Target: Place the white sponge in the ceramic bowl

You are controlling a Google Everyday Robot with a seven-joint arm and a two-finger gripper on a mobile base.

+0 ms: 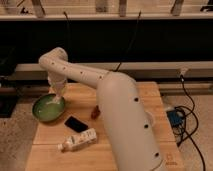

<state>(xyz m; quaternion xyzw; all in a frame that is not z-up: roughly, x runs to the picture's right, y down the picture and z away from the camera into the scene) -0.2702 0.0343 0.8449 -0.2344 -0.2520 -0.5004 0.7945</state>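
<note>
The ceramic bowl [44,111] is green and glossy and sits at the left edge of the wooden table. My gripper [58,94] hangs at the end of the white arm, just over the bowl's right rim and pointing down into it. A whitish patch [52,101] right under the gripper tip, inside the bowl, looks like the white sponge. I cannot tell whether it is held or lies in the bowl.
A black flat phone-like object [75,123] lies right of the bowl. A white labelled bottle [79,140] lies on its side near the front. A small reddish-brown object [95,112] sits by the arm. A blue box with cables [175,118] is on the floor at right.
</note>
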